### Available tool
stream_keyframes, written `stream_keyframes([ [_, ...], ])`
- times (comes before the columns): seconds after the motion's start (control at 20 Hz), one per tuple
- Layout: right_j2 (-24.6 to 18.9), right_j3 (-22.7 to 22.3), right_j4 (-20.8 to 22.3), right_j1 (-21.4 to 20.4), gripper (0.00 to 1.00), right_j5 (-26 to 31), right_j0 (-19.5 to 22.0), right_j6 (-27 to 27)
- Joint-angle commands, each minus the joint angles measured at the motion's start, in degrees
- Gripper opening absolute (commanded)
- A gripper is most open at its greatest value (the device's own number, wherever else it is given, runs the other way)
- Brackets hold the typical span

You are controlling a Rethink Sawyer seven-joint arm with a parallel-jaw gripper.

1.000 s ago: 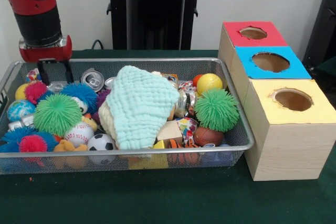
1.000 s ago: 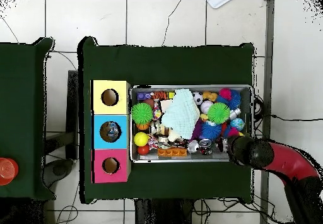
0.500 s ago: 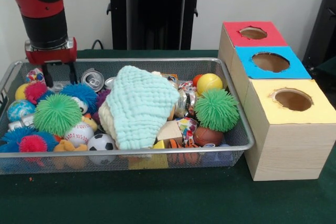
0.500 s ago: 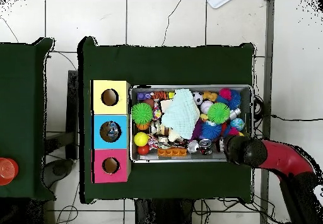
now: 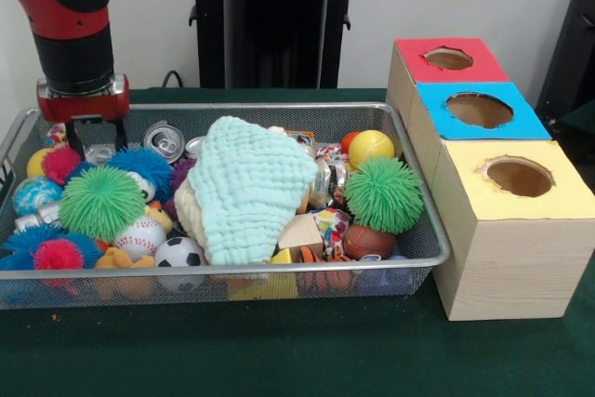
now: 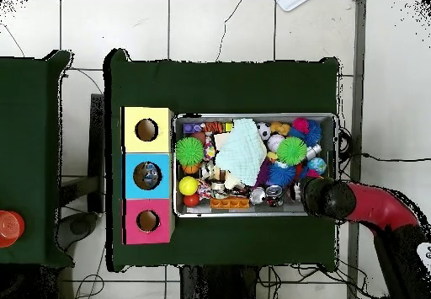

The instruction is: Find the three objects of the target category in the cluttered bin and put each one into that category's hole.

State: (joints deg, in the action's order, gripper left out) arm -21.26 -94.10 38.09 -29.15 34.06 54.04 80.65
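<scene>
We see a wire-mesh bin (image 5: 423,230) on the green worktop (image 5: 279,350), packed with clutter. A pale mint cloth (image 5: 249,188) with a waffle weave lies draped over the middle of the pile. Two green spiky balls sit either side of it, one (image 5: 100,202) toward the bin's left end and one (image 5: 383,194) toward its right end. Blue and pink spiky balls crowd the left end, with a baseball (image 5: 139,237) and a small soccer ball (image 5: 178,253) by the front rim. A yellow ball (image 5: 371,147) rests near the back right corner, and a crushed can (image 5: 165,140) lies against the back rim.

Just beside the bin's right end stands a row of three wooden boxes, each with a round hole in its top: red (image 5: 448,59) farthest back, blue (image 5: 479,110) in the middle, yellow (image 5: 518,177) in front.

The pincer (image 5: 90,139) hangs over the bin's back left corner, its two dark fingers (image 5: 72,135) spread apart and pinching nothing, tips low among the items there. In the overhead view the pincer itself is hidden under the arm (image 6: 370,207).
</scene>
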Motion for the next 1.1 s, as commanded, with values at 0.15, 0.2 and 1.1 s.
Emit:
stream_keyframes([
  [0.15, -3.5, 2.2, -0.7, 4.1, 1.00, 5.2, 1.7, -7.4],
  [0.2, -3.9, 1.3, -1.3, 4.0, 1.00, 5.4, 1.9, -7.2],
  [1.1, -3.8, -1.7, -5.6, 3.6, 1.00, 8.8, 0.8, -4.9],
])
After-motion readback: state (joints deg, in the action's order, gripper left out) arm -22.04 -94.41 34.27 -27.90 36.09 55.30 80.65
